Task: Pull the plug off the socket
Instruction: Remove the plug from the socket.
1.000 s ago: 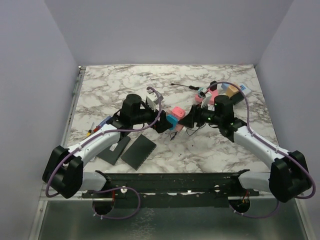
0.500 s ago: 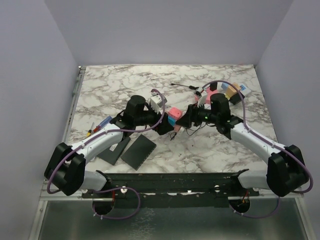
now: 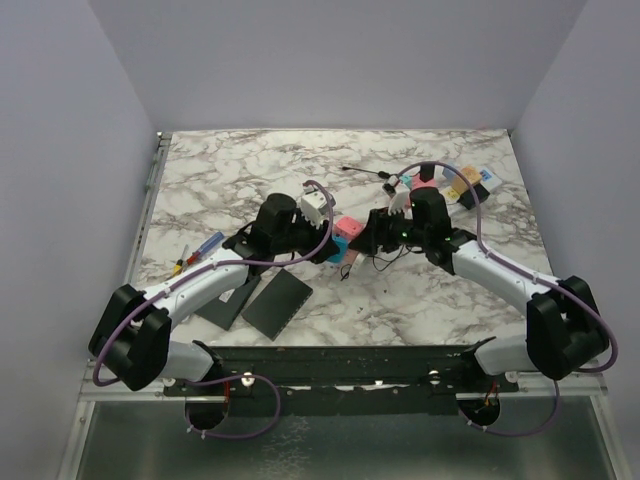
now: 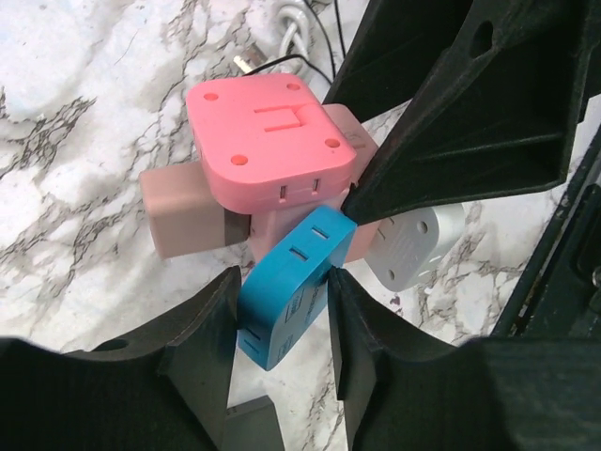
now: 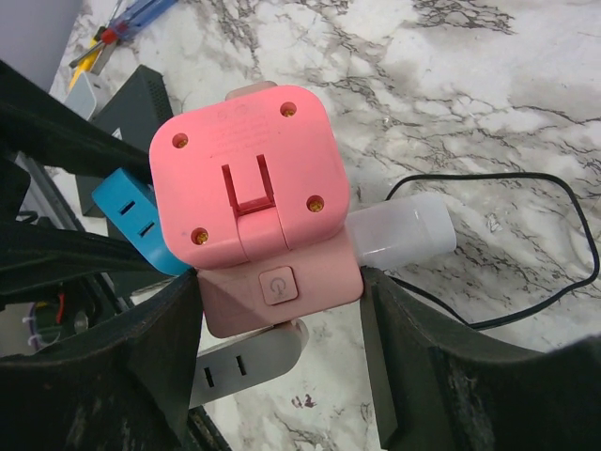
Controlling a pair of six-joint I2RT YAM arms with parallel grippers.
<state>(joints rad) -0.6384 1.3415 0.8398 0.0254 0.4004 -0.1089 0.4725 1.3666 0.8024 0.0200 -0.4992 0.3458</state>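
Note:
A pink cube socket (image 5: 249, 178) has plugs sticking out of several faces. My right gripper (image 5: 282, 348) is shut on its lower body, one finger on each side. Out of its near-left face sticks a blue plug (image 4: 291, 291), and my left gripper (image 4: 282, 348) is closing on it, one finger on each side. The cube also carries a tan plug (image 4: 183, 211), a grey plug (image 5: 249, 362) and a white plug (image 5: 404, 230). From above, the socket (image 3: 347, 228) sits mid-table between the left gripper (image 3: 330, 250) and the right gripper (image 3: 372, 235).
Two flat black pads (image 3: 278, 302) lie near the left arm, with a screwdriver (image 3: 200, 250) further left. A thin black cable (image 5: 554, 244) loops on the marble to the right. A white strip with coloured pieces (image 3: 465, 185) lies at the back right, partly behind the right arm.
The left gripper has stayed beside the cube and its jaws are closing from wide open onto the blue plug. The right arm has shifted slightly left, holding the cube.

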